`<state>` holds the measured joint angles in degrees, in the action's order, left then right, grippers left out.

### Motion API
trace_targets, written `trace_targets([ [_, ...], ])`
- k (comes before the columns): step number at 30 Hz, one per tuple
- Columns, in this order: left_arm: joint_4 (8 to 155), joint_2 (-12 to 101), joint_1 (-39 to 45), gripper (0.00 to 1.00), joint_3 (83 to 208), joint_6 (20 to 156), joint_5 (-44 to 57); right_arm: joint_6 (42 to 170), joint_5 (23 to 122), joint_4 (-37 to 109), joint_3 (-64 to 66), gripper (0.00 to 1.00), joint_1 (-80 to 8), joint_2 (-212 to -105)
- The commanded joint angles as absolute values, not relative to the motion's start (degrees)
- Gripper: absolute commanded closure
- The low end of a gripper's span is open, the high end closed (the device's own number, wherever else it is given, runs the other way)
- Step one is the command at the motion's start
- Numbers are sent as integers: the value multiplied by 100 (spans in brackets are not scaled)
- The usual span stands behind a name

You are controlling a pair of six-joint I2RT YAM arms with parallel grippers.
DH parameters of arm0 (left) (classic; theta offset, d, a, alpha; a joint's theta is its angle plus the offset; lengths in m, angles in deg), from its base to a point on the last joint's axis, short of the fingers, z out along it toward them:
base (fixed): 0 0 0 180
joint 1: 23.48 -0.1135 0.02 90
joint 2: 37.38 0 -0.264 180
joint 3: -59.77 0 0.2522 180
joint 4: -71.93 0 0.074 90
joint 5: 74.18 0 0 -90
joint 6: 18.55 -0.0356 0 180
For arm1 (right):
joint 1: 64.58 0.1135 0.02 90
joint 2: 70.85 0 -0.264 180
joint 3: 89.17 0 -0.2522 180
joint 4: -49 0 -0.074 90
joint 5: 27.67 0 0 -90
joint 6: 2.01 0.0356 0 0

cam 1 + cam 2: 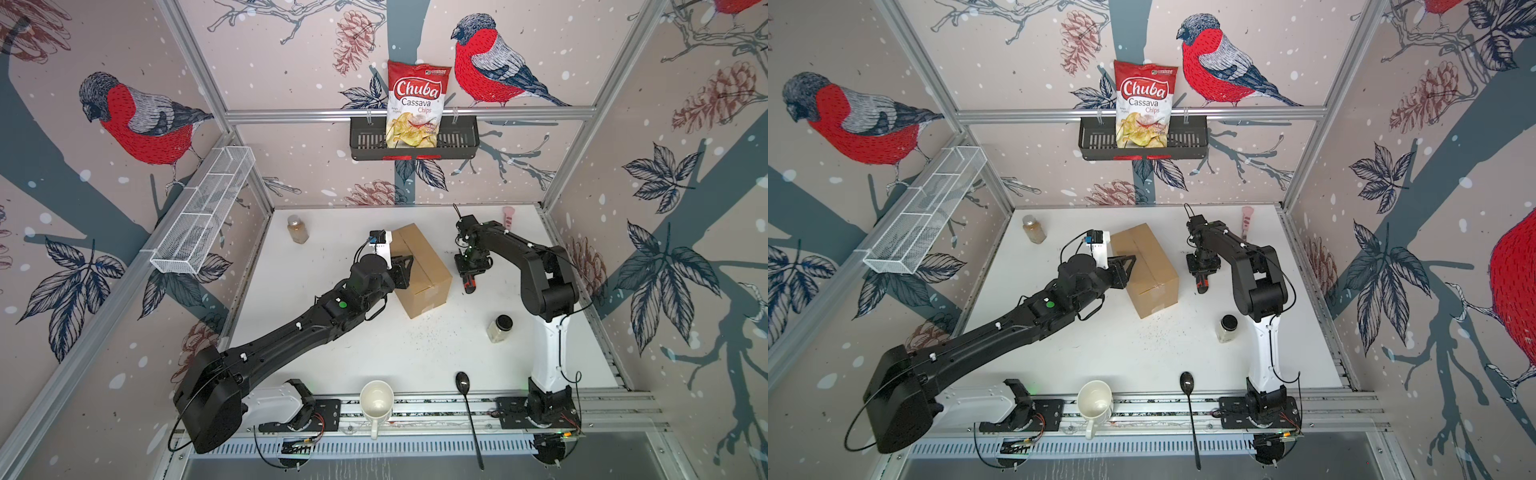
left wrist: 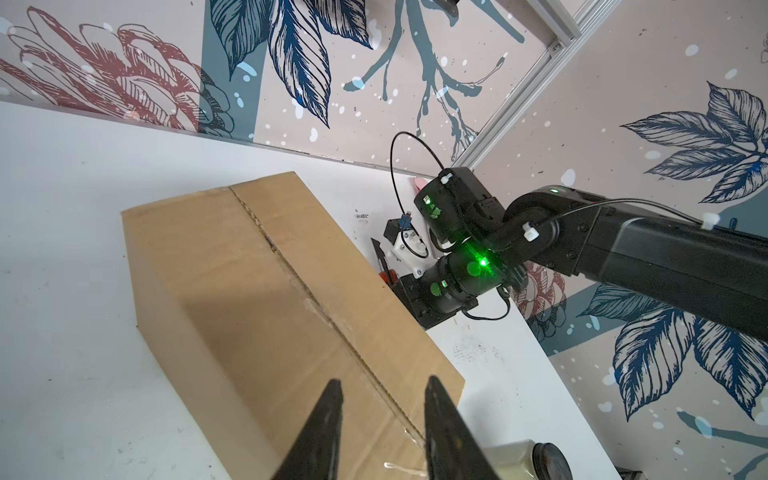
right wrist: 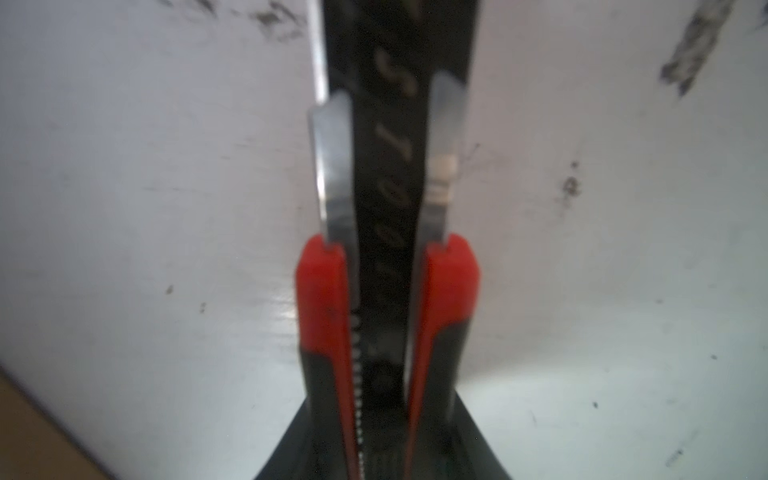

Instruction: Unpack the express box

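**Left claw (image 2: 384, 384) narrow and empty over brown corrugated cardboard express box (image 1: 422, 266); right claw (image 1: 471, 275) clamps red-and-black utility knife (image 1: 471, 287)**

In the left wrist view the left claw's two black fingers (image 2: 326, 415) stand a narrow gap apart with nothing between them. The express box lies directly beneath and ahead of their tips. Its top flaps are folded shut, and its centre seam runs away from the claw, close by one finger. Whether the tips touch the cardboard I cannot tell. In both top views this claw sits at the long side of the express box that faces the left arm, overlapping its upper edge.

The right claw hangs across the express box from the left claw. It is just beside the other long side but apart from it, and it points down at the white tabletop (image 1: 374, 345). Its jaws are closed on the handle of the utility knife. The dark blade is slid out past the metal guide, away from the claw and toward the back wall.

Back from the right claw, toward its arm's base, stands a clear glass jar with a black lid (image 1: 500, 328). Well behind the left claw, at the front rail, are a cream ceramic mug (image 1: 376, 401) and a black long-handled spoon (image 1: 463, 380).
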<state>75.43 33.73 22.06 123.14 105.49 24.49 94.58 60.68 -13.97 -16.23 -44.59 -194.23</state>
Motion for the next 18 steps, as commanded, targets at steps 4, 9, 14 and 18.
trace_targets([
  [4, 7450, 3360, 2179, 65, 12284, 10519, 2439, 9633, 5909, -1104, -1437, 86, -4524, -19443],
  [9, 7435, 3355, 2179, 65, 12266, 10538, 2437, 9719, 5911, -973, -1162, 74, -4533, -19360],
  [14, 7412, 3348, 2176, 65, 12249, 10538, 2435, 9851, 5877, -852, -845, 66, -4524, -19121],
  [18, 7392, 3329, 2170, 65, 12223, 10546, 2429, 9971, 5801, -749, -599, 60, -4477, -18913],
])
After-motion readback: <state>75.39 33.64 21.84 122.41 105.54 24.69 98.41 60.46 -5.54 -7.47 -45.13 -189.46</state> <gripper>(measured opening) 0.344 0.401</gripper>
